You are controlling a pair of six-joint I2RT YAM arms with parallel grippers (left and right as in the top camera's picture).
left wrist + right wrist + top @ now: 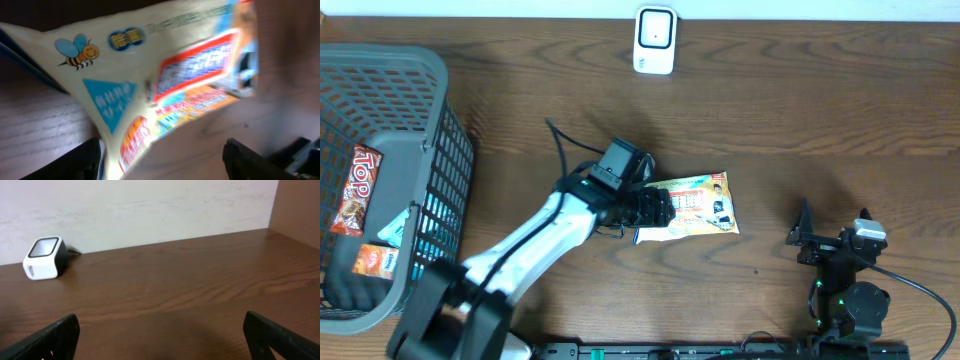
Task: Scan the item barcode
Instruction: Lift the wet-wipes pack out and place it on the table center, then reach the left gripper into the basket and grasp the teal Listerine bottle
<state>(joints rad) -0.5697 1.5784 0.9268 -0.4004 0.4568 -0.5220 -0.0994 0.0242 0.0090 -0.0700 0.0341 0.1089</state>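
The item is a yellow packet of wipes with a bee picture and red and orange print, lying on the brown table. My left gripper (655,210) is at its left end. In the left wrist view the packet (165,75) is blurred, and my left gripper (162,162) is open. Its fingers (82,162) stand wide apart, and the packet's near edge is beside the left one. The white barcode scanner (654,41) stands at the far edge, also seen as the scanner (45,258). My right gripper (830,240) is open over bare wood, and the right gripper (162,337) holds nothing.
A grey mesh basket (400,140) stands at the left with a red snack bar (355,190) and an orange box (375,262) inside. A wall runs behind the scanner.
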